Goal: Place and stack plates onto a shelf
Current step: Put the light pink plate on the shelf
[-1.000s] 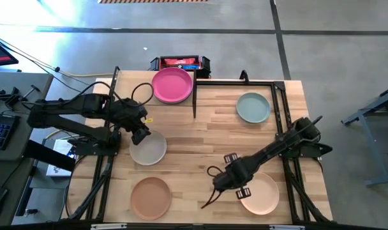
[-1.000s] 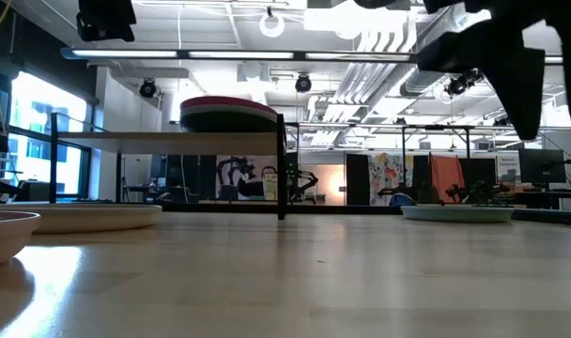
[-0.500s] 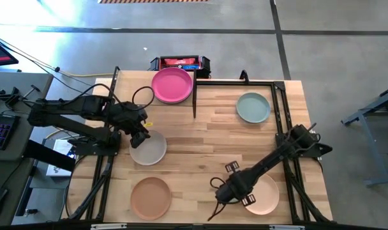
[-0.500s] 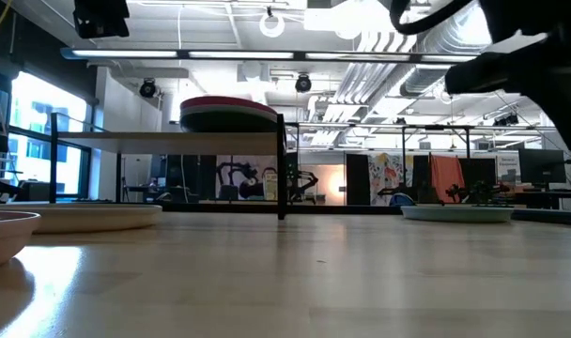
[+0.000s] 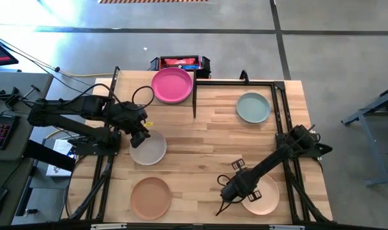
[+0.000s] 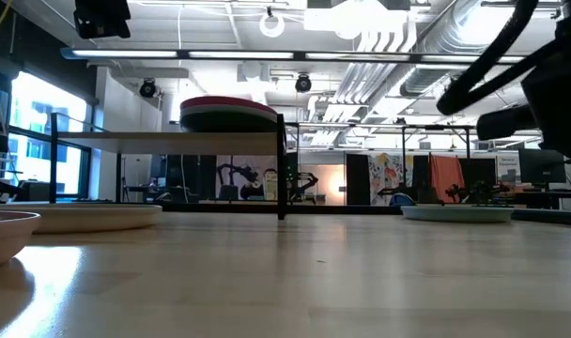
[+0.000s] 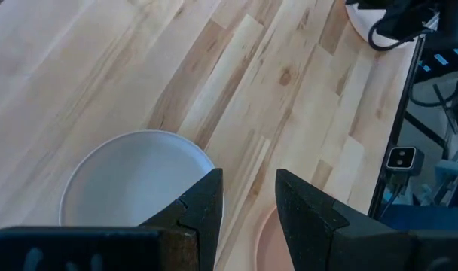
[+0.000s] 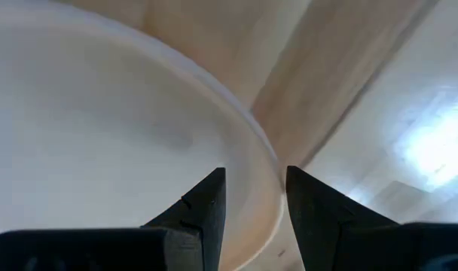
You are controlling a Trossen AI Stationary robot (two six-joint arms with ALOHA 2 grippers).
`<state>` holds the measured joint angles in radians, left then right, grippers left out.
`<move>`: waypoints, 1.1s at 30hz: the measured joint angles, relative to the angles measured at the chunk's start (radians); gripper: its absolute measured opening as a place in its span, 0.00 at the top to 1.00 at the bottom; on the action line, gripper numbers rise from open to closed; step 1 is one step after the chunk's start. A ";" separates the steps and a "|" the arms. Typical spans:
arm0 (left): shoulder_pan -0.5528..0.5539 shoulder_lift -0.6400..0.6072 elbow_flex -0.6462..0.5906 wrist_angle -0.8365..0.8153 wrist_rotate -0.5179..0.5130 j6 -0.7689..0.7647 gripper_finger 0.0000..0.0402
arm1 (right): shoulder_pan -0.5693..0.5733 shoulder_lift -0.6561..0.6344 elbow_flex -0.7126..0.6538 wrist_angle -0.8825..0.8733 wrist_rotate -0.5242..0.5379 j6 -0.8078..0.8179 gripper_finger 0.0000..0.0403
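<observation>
A magenta plate (image 5: pixel 172 85) tops a stack (image 6: pixel 229 113) resting on the shelf (image 6: pixel 126 142) at the far left. Flat on the table lie an off-white plate (image 5: pixel 147 148), a tan plate (image 5: pixel 150 197), a pale green plate (image 5: pixel 253 107) and a cream plate (image 5: pixel 261 193). My left gripper (image 5: pixel 141 135) is open above the off-white plate's far rim (image 7: pixel 176 139). My right gripper (image 5: pixel 235 190) is open and low at the cream plate's left rim (image 8: pixel 263 162), one finger on each side of it. I cannot tell whether it touches the rim.
A black metal frame (image 5: pixel 280 102) runs along the table's far and right sides, with a post (image 5: pixel 194 96) at the shelf's corner. A red and black box (image 5: pixel 180 62) sits beyond the far edge. Bare wood (image 5: pixel 200 147) lies between the plates.
My right gripper has moved a little to the right and down, to the cream plate's left rim. The left arm and all the plates have kept still.
</observation>
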<state>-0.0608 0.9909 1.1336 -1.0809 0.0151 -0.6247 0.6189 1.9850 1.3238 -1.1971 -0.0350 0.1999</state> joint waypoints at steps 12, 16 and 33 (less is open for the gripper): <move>0.000 0.000 0.000 0.000 -0.002 0.000 0.72 | -0.002 0.000 0.000 0.099 0.034 -0.002 0.71; 0.000 0.000 0.000 0.000 -0.002 0.000 0.72 | -0.002 0.000 0.000 0.098 0.029 -0.001 0.73; 0.000 0.000 0.000 0.000 -0.002 0.039 0.72 | -0.046 0.000 0.001 0.059 -0.025 0.045 0.99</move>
<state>-0.0605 0.9909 1.1332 -1.0807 0.0135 -0.5862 0.5729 1.9850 1.3247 -1.1380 -0.0601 0.2445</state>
